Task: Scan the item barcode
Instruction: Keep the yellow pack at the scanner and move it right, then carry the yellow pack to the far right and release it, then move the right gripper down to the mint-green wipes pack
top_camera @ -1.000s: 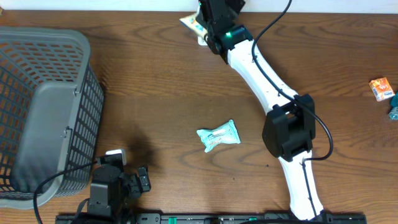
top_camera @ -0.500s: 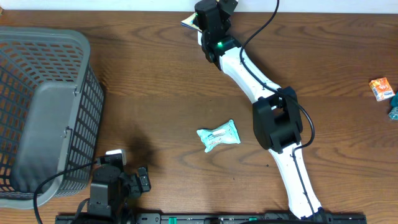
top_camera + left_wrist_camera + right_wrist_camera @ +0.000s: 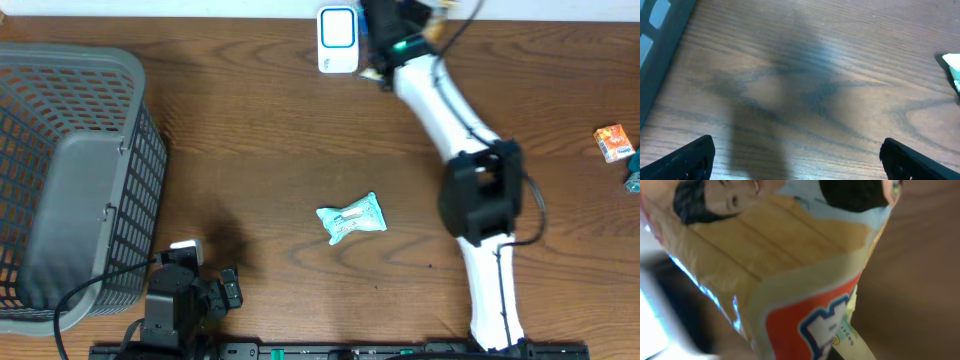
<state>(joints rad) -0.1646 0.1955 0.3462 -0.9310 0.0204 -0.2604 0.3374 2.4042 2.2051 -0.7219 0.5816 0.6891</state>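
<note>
A snack packet [image 3: 790, 270], tan and orange with a printed face, fills the right wrist view and hides the fingers. My right gripper [image 3: 380, 25] is shut on this packet at the table's far edge, just right of the white scanner [image 3: 338, 40] with its blue face. From overhead the arm covers nearly all of the packet. Near the front left, my left gripper [image 3: 800, 165] hangs open over bare wood, its dark fingertips [image 3: 690, 156] spread wide with nothing between them.
A teal-and-white wrapped sweet [image 3: 352, 218] lies mid-table and shows at the right edge of the left wrist view [image 3: 952, 67]. A grey mesh basket [image 3: 70, 170] stands at the left. An orange carton [image 3: 613, 142] and a teal object [image 3: 634, 180] sit at the far right.
The right arm has swung to the right with the packet, off the scanner, which now shows in full. The left arm has not moved.
</note>
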